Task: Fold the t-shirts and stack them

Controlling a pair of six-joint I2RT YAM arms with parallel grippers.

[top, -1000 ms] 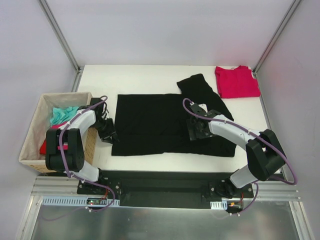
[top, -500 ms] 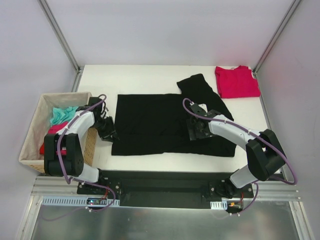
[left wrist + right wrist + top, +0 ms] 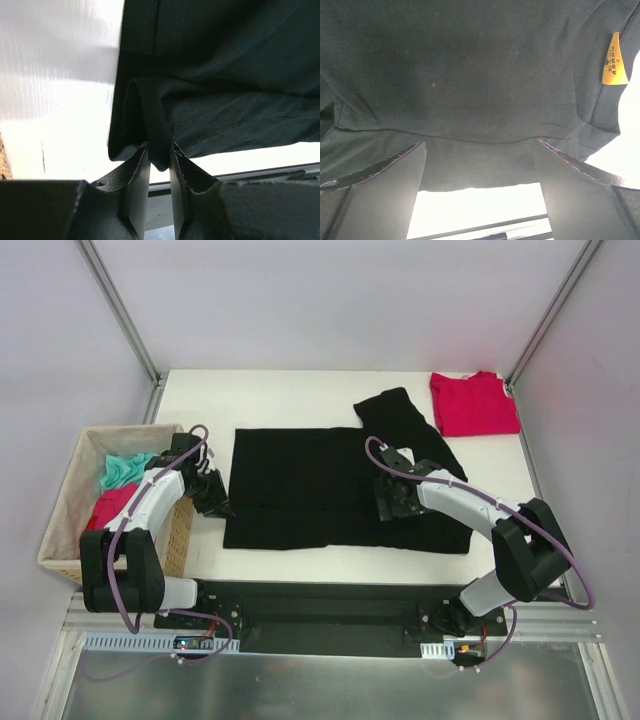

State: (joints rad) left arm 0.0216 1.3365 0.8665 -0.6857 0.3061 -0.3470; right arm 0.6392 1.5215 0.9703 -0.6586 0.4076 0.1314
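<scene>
The black t-shirt (image 3: 300, 485) lies spread flat mid-table, one sleeve (image 3: 400, 415) reaching toward the back right. My left gripper (image 3: 220, 502) is at its left edge near the front corner. In the left wrist view the left gripper (image 3: 160, 148) is shut on a raised fold of black cloth (image 3: 155, 120). My right gripper (image 3: 392, 502) rests on the shirt's right part. It stands wide open (image 3: 480, 145) over flat black cloth (image 3: 470, 65) that bears a yellow tag (image 3: 614, 60). The crimson-red t-shirt (image 3: 473, 405) lies folded at the back right corner.
A woven tan basket (image 3: 60, 525) stands at the table's left edge, holding teal cloth (image 3: 125, 470) and pinkish-red cloth (image 3: 112, 505). Metal frame posts (image 3: 120, 310) rise at the back corners. The white table's front edge (image 3: 340, 562) runs just below the shirt.
My left gripper's jaws have closed on the black shirt's left edge, and the left arm's elbow has swung toward the front. The right arm has not moved.
</scene>
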